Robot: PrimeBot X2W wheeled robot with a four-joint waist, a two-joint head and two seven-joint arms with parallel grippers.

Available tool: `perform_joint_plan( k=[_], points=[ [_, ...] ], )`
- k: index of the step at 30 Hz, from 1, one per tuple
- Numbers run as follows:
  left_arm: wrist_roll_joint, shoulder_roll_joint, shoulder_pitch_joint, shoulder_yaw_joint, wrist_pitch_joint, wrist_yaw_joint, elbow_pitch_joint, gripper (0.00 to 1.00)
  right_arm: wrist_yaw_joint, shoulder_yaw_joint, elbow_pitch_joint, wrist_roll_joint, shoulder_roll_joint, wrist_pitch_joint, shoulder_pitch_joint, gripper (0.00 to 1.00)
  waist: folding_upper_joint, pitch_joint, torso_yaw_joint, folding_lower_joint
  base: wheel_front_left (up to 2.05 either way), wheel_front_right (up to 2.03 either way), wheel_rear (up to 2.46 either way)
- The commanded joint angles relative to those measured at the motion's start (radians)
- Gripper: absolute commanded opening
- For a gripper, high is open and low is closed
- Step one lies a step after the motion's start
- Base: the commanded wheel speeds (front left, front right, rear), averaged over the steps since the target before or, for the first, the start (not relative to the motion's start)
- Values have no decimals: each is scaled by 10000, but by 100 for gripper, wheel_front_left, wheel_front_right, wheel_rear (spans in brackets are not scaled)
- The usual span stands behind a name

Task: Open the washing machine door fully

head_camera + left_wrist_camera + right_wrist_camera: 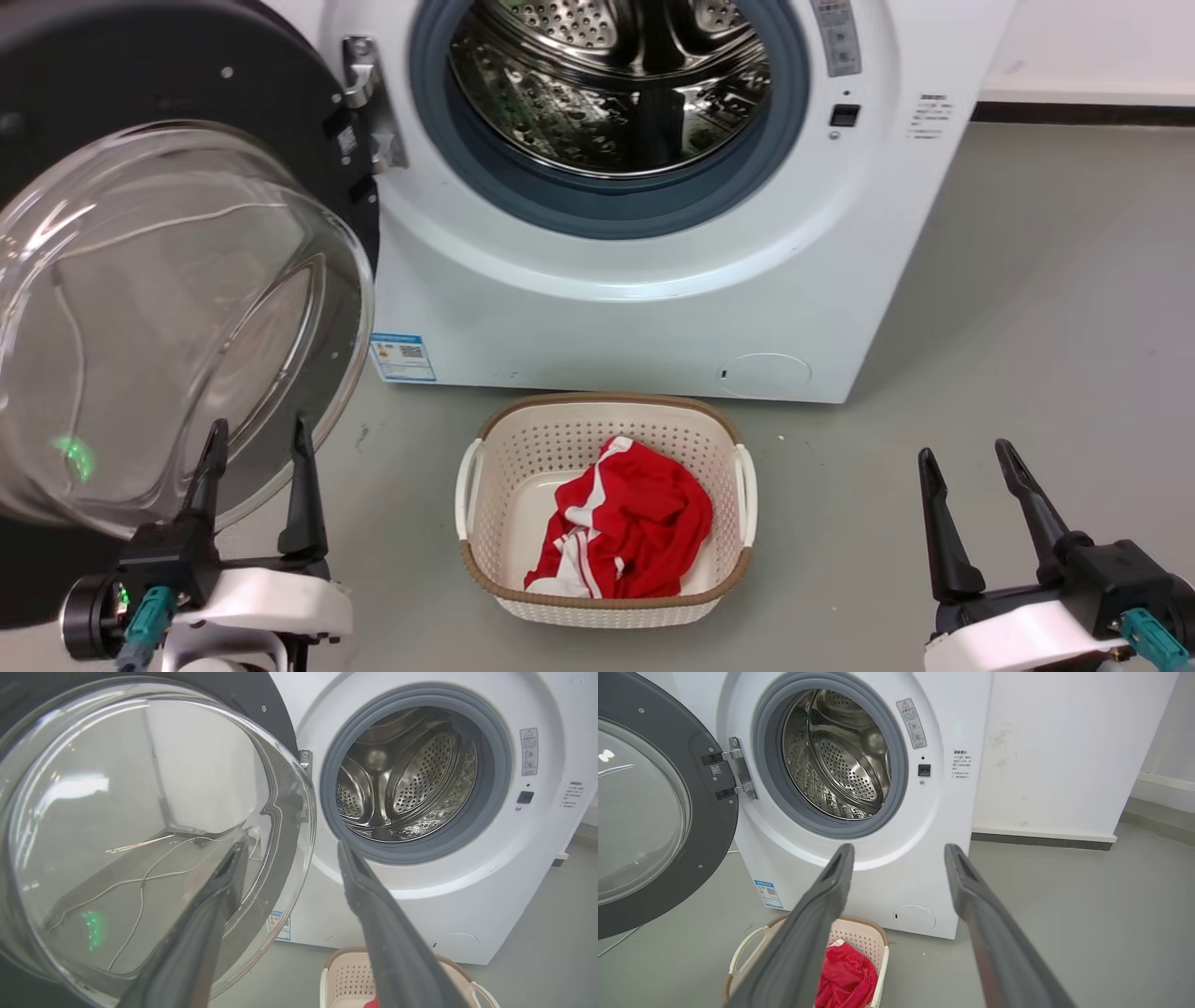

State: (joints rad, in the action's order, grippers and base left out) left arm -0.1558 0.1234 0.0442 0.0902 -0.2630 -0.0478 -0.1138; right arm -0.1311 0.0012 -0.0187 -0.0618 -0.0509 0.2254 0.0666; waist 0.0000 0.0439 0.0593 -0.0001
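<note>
Washing machine door [168,280] wide open — left hand [260,427] splayed beside it.

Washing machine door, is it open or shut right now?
Open. The washing machine door is swung well out on its hinge, its glass bowl facing outward, and the drum mouth is fully uncovered.

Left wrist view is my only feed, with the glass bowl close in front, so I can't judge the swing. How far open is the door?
Observer: The door stands swung out wide on its hinge, inner side facing out.
Operator: Where's the right claw?
Observer: The right claw is open, well right of the basket, touching nothing.
Operator: What's in it?
Observer: A red garment with white stripes.
</note>
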Motion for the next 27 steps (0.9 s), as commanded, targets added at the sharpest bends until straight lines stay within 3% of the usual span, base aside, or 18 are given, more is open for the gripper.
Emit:
perform_joint_plan(
  k=[1, 12, 27],
  points=[
    [129, -37, 106, -59, -24, 40, 51, 100, 7, 4, 1, 10, 17, 24, -103, 100, 0, -30, -204, 1, 0, 0, 0],
    [583, -304, -74, -420, -24, 60, -105, 100, 7, 59, -33, -24, 18, -20, 11, 100, 0, -287, -982, 1, 0, 0, 0],
    [705, -487, -703, -363, -24, 119, 48, 100, 7, 128, 9, -119, 18, -57, 240, 100, 0, -572, -904, 1, 0, 0, 0]
  ],
)
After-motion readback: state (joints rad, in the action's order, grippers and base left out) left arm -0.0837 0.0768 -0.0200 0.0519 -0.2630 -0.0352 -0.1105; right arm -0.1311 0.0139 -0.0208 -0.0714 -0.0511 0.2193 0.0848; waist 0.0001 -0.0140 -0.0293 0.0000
